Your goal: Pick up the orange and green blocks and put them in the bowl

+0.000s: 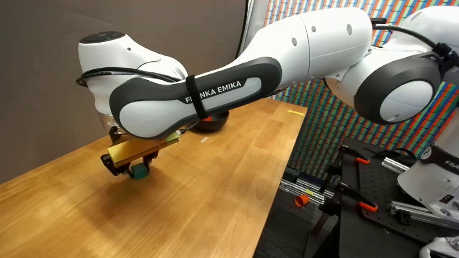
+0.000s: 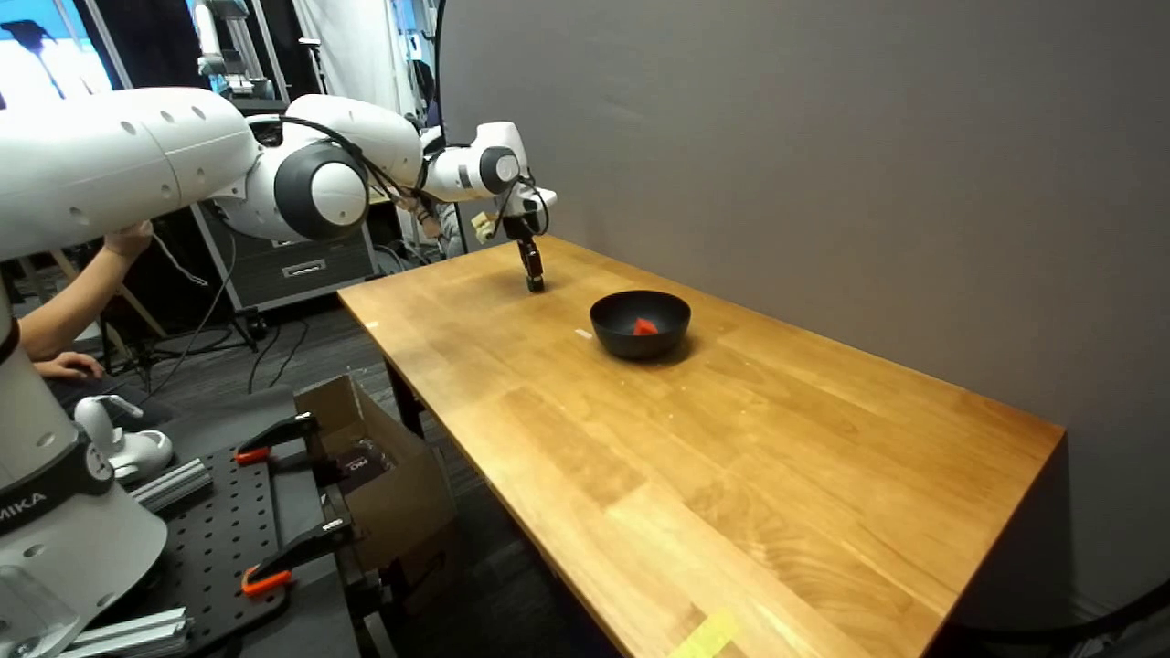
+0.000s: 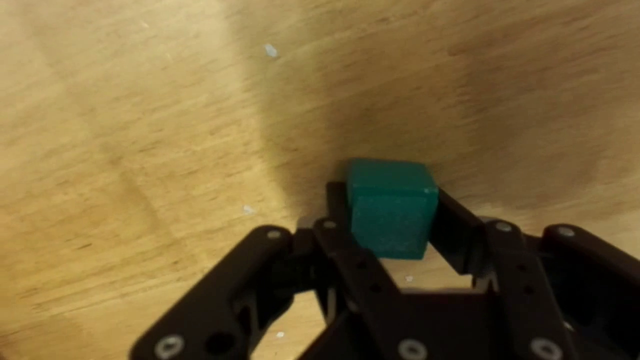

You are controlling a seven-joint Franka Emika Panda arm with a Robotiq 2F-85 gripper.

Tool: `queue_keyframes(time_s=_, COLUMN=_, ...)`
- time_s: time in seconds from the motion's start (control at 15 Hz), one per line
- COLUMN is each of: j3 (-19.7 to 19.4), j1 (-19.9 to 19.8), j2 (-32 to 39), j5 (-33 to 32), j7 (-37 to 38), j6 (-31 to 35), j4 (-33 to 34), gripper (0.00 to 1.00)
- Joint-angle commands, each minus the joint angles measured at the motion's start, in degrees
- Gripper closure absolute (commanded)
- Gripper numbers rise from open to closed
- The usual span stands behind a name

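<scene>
My gripper (image 3: 387, 212) is shut on a teal-green block (image 3: 392, 225), with a finger against each side. The block also shows below the fingers in both exterior views (image 1: 140, 171) (image 2: 536, 285). It looks held a little above the wooden table, a short way from the bowl. The black bowl (image 2: 622, 343) stands upright on the table and is partly hidden behind the arm in an exterior view (image 1: 218, 125). A red-orange block (image 2: 645, 326) lies inside the bowl, and part of it also shows past the arm (image 1: 208, 118).
A grey wall (image 2: 823, 183) runs along the table's (image 2: 585, 439) back edge. Yellow tape (image 2: 708, 635) marks one table corner, and a small white strip (image 2: 583, 334) lies near the bowl. An orange cup (image 1: 301, 200) lies on the floor beside the table.
</scene>
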Motion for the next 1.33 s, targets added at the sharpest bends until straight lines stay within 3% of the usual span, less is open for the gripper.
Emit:
queue_keyframes(time_s=0.0, j3=-2.71, j1=0.34, j2=-0.55, j5=-2.26, j7=1.75, j6=-0.17, j4=0.03, gripper=0.84)
queue_keyframes(time_s=0.6, j3=-12.81, j1=-4.52, j2=-6.83, j5=-11.25, j7=7.35, j6=-14.83, j4=0.23, gripper=0.85)
queue_keyframes(time_s=1.07, j3=-11.17, j1=-11.43, j2=-10.25, j5=-9.63, j7=7.10, j6=-25.97, j4=0.33, gripper=0.85)
queue_keyframes(time_s=1.13, j3=-10.43, j1=-12.45, j2=-10.24, j5=-8.97, j7=6.67, j6=-27.15, j4=0.33, gripper=0.71)
queue_keyframes(time_s=1.2, j3=-9.90, j1=-13.20, j2=-10.18, j5=-8.45, j7=6.55, j6=-28.10, j4=0.33, gripper=0.37)
queue_keyframes(time_s=1.27, j3=-9.38, j1=-13.86, j2=-10.09, j5=-8.03, j7=6.54, j6=-28.49, j4=0.30, gripper=0.36)
